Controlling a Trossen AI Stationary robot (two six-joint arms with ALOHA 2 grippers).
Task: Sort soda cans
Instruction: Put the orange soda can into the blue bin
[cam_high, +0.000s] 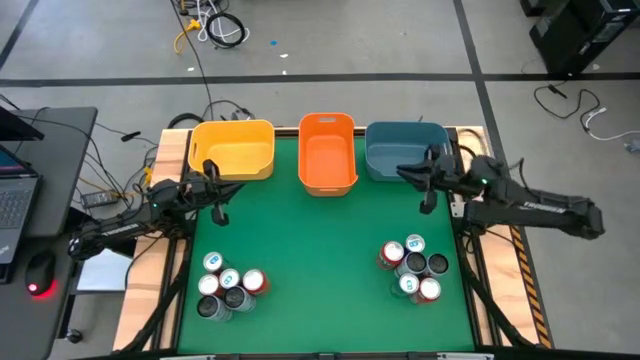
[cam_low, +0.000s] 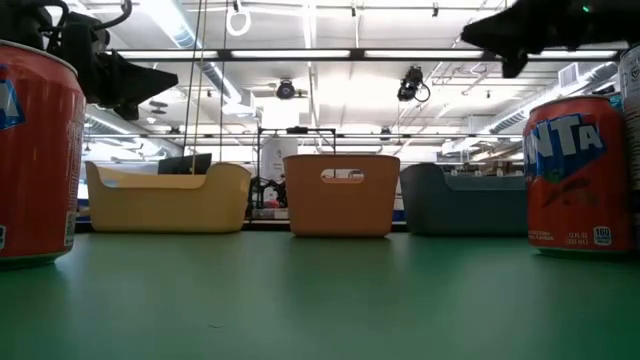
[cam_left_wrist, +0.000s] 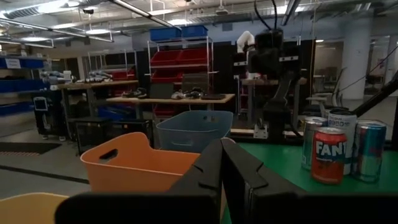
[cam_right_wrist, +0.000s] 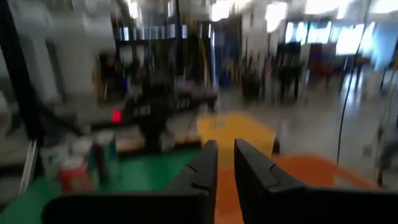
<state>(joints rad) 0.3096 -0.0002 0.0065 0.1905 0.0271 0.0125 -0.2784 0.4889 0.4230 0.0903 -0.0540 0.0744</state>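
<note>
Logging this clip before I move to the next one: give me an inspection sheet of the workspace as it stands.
Surface: green table top, bare in the middle.
Job's things: two clusters of soda cans, left cluster and right cluster, all upright; none in a bin.
Bins: yellow bin, orange bin, blue bin in a row at the far edge, all empty.
Clutter: nothing seen on the table.
Grippers: left claw raised near the yellow bin, fingers shut, empty; right claw raised near the blue bin, fingers nearly together, empty.
Cables: loose cables on the floor beyond the table.
Surroundings: laptop on a side desk at the left.
</note>
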